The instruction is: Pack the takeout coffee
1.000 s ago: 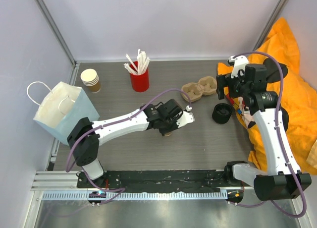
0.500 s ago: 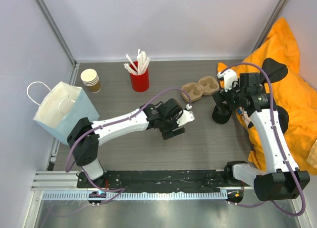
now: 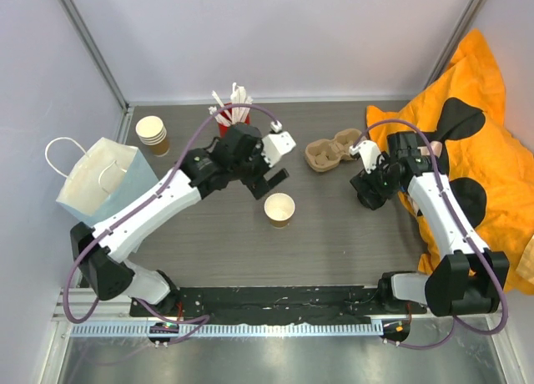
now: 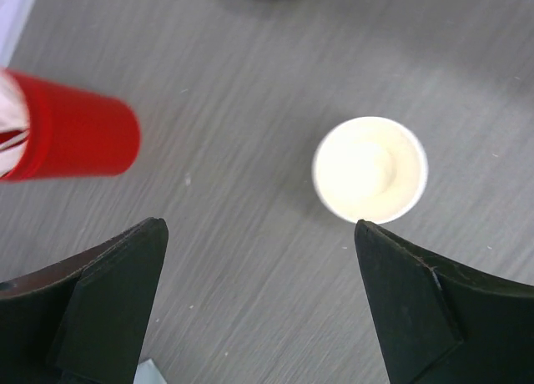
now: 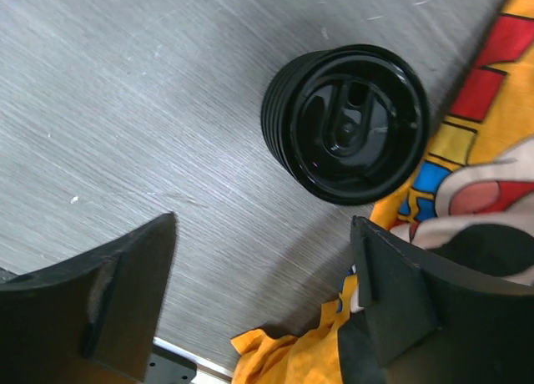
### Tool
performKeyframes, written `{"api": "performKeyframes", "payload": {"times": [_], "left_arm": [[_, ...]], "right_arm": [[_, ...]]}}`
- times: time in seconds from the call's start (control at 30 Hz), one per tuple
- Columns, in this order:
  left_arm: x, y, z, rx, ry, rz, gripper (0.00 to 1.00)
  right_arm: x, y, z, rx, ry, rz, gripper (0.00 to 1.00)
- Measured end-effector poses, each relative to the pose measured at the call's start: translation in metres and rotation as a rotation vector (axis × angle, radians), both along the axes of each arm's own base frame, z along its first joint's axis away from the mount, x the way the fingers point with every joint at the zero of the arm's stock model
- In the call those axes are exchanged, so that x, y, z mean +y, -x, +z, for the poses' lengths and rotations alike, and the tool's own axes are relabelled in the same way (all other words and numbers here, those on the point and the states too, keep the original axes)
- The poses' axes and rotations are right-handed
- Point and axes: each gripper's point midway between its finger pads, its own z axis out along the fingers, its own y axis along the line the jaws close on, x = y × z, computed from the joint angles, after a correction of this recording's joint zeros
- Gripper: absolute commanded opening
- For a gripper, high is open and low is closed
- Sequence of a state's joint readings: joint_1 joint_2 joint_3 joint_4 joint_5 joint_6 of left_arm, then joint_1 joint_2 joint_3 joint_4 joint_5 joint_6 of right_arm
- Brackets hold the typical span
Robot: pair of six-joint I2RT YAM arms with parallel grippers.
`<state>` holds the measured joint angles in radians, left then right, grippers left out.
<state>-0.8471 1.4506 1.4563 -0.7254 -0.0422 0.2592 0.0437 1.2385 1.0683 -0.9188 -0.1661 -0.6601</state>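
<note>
The takeout coffee cup (image 3: 279, 209), tan kraft with a white inside, stands upright and alone on the grey table. My left gripper (image 3: 269, 182) hovers open just behind it, apart from it. In the left wrist view the cup (image 4: 370, 169) lies ahead of the wide-open gripper (image 4: 257, 229), with nothing between the fingers. My right gripper (image 3: 369, 190) is open low over a stack of black lids (image 5: 350, 121). In the right wrist view that gripper (image 5: 263, 224) holds nothing and the lids sit just beyond the fingertips.
A red cup of white sticks (image 3: 234, 127) stands behind the left arm, also in the left wrist view (image 4: 71, 135). A moulded cup carrier (image 3: 334, 150) lies at back centre. Stacked kraft cups (image 3: 152, 135) and a paper bag (image 3: 104, 188) stand left. Orange cloth (image 3: 476, 150) covers the right edge.
My left gripper opened, let go of the cup and rose back toward the red cup; the cup stays on the table. My right arm came down over the black lids.
</note>
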Motion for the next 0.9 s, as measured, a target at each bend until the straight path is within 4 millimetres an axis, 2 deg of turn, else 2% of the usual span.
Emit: {"api": "performKeyframes", "payload": {"times": [0.13,0.27,0.5,0.6,0.63,0.9], "left_arm": [[0.031,-0.018,0.011,-0.009,0.040,0.095,1.00],[0.045,-0.018,0.012,0.002,0.062,0.122,1.00],[0.056,-0.013,0.010,0.025,0.090,0.143,1.00],[0.059,-0.014,0.007,0.032,0.097,0.150,1.00],[0.060,-0.014,0.006,0.036,0.098,0.152,1.00],[0.063,-0.016,0.005,0.047,0.113,0.172,1.00]], "right_arm": [[0.002,-0.002,-0.015,0.052,0.007,0.061,0.74],[0.005,-0.005,-0.026,0.094,0.009,0.122,0.69],[0.007,-0.020,-0.030,0.120,0.004,0.195,0.65],[0.005,-0.023,-0.031,0.122,0.001,0.204,0.60],[0.004,-0.024,-0.032,0.126,0.001,0.209,0.56],[-0.007,-0.025,-0.049,0.189,-0.024,0.202,0.49]]}}
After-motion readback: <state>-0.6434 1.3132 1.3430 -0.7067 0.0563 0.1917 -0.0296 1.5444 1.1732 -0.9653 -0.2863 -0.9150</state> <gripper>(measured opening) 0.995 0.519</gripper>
